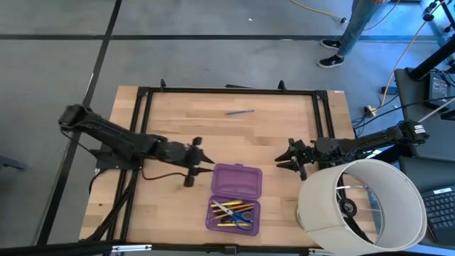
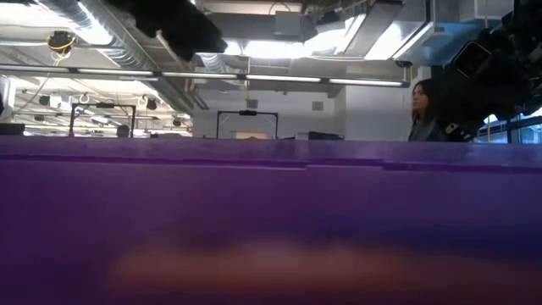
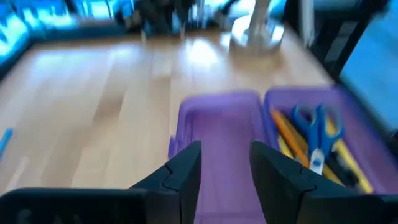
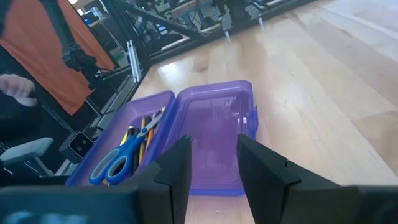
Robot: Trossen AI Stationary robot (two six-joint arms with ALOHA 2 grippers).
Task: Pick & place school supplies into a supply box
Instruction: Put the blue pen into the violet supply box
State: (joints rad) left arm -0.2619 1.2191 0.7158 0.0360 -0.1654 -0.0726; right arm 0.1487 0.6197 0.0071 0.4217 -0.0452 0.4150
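Note:
The purple supply box (image 1: 234, 196) lies open near the table's front edge. Its far half (image 1: 237, 179) is empty. Its near half holds yellow pencils (image 1: 226, 209), dark pens and blue-handled scissors (image 1: 242, 215). A blue pen (image 1: 240, 112) lies alone on the far part of the table. My left gripper (image 1: 207, 165) hovers open just left of the box's far half, which lies beyond its fingers (image 3: 225, 168) in the left wrist view. My right gripper (image 1: 279, 162) stands open to the right of the box, pointing at it (image 4: 214, 158). Neither holds anything.
A large white cylinder (image 1: 359, 206) stands at the table's near right corner, close under my right arm. A black frame (image 1: 227, 90) runs around the table's far and side edges. The box's purple wall (image 2: 271, 220) fills the low view. A person (image 1: 348, 32) stands beyond the far right corner.

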